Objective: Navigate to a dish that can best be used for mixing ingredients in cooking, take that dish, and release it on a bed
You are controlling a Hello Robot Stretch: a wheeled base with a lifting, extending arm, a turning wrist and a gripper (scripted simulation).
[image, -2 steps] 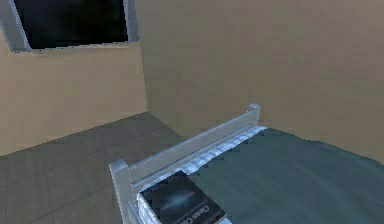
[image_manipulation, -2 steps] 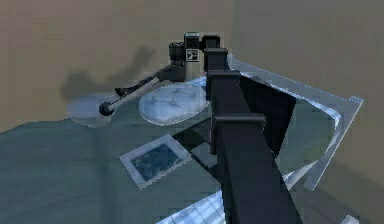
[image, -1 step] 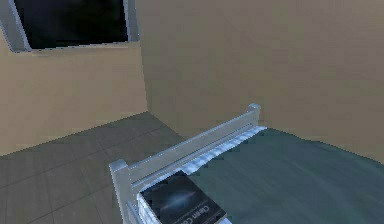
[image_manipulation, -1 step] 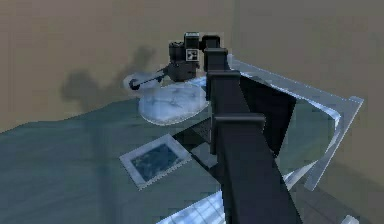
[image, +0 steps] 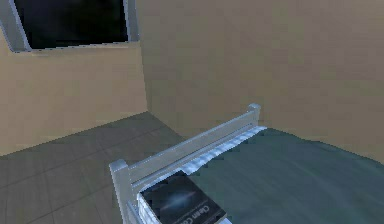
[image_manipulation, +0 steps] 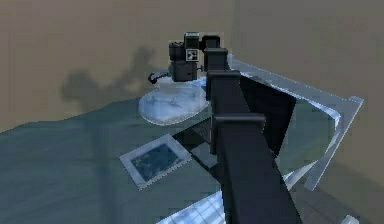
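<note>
Dark book (image: 180, 200) lies on the bed (image: 200, 140) in the forward view, with a window (image: 75, 22) beyond. Arm side view: a pale round dish (image_manipulation: 172, 105) rests on the bed at the gripper (image_manipulation: 163, 77)'s fingers (image_manipulation: 157, 75), and a flat pad (image_manipulation: 155, 160) lies nearer than them. Whether they hold anything cannot be told.

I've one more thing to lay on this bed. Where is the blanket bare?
The blanket is bare at the arm side view's left, between the pale round dish and the picture's edge, and right of the bed rail in the forward view. It is crowded around the dish, the gripper, the flat square item and the arm.
</note>
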